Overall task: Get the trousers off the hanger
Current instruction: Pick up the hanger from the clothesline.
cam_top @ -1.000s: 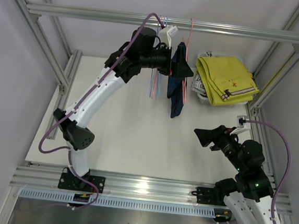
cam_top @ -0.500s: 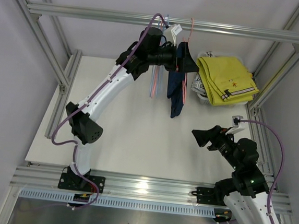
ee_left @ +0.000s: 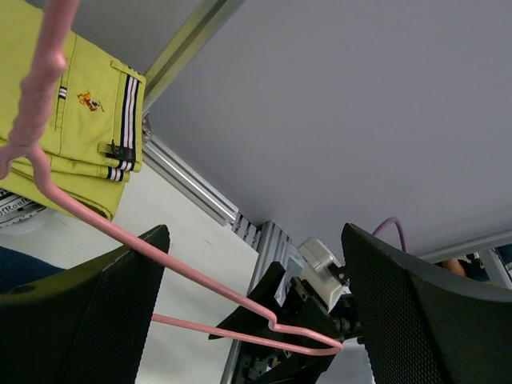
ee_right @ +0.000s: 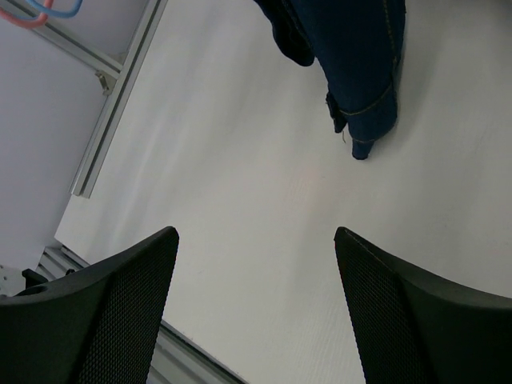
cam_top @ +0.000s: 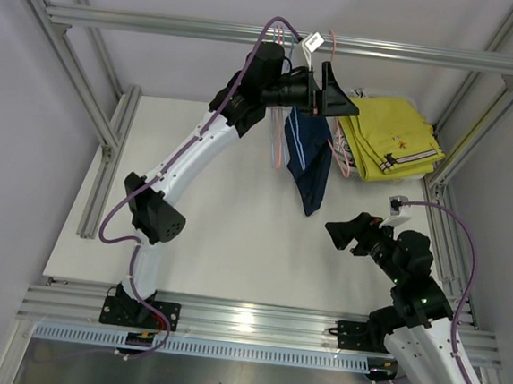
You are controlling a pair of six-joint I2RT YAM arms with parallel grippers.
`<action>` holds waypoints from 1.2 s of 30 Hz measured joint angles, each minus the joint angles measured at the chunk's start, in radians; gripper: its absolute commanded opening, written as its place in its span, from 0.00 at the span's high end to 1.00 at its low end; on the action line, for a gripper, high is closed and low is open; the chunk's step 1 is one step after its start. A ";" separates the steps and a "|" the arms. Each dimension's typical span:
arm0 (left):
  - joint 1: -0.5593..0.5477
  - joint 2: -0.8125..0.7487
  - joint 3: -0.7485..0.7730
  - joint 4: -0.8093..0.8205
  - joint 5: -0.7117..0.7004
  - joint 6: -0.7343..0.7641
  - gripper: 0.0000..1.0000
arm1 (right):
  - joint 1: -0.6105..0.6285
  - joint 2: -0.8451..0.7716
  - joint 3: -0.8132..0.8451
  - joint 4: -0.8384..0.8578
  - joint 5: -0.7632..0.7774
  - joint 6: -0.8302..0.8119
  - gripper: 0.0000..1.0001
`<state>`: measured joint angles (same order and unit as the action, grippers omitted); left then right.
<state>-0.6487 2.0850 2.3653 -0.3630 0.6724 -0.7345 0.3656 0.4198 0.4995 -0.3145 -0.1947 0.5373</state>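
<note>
Left tool (cam_top: 335, 96) wide open astride pink hanger (ee_left: 36, 84); navy trousers (cam_top: 310, 165) below it; my right tool (cam_top: 332, 235) open, empty.

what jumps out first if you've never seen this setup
The navy trousers dangle at the rear middle, with the left tool raised beside them, open around a pink hanger. Next come the bright yellow trousers, folded at the rear right.
</note>
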 measured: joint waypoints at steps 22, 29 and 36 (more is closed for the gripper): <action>-0.010 0.004 -0.011 -0.005 -0.039 -0.015 0.78 | -0.014 0.030 -0.026 0.053 -0.021 -0.015 0.15; -0.012 -0.003 -0.031 0.009 -0.064 -0.006 0.88 | -0.016 0.032 -0.028 0.055 -0.029 -0.015 0.15; -0.012 -0.020 -0.048 0.010 -0.073 -0.025 0.93 | -0.016 0.032 -0.028 0.055 -0.034 -0.015 0.15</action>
<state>-0.6609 2.0651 2.3177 -0.3527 0.5995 -0.7597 0.3492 0.4515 0.4713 -0.2600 -0.2291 0.5220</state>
